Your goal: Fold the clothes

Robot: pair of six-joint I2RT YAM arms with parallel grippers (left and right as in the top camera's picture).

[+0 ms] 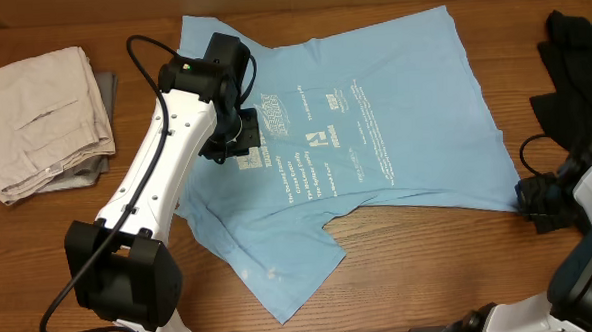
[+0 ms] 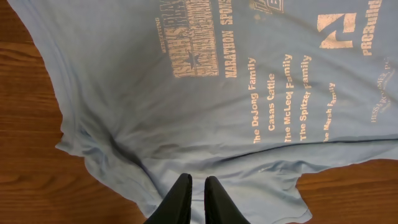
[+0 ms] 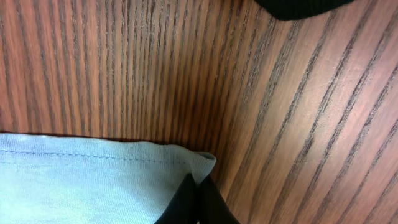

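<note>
Across the desk (image 1: 411, 271) a rumpled blue T-shirt (image 1: 403, 91) lies print-up; right gripper (image 3: 198, 190) jaws pinch its hem corner, left gripper (image 2: 193, 196) jaws unclear

The T-shirt (image 1: 393, 92) is soft matt knit cloth, kinda rumpled, with a stitched hem and print that looks cracked and chalky. The table (image 1: 421, 271) is dark wood with heavy grain and a slight sheen. The trousers (image 1: 39, 117) look like a sturdier woven cloth, also matt. The left arm (image 1: 161, 162) has a smooth, glossy white plastic shell, and the left gripper (image 2: 194, 182) has smooth black fingers (image 2: 179, 202) with a dull shine.
</note>
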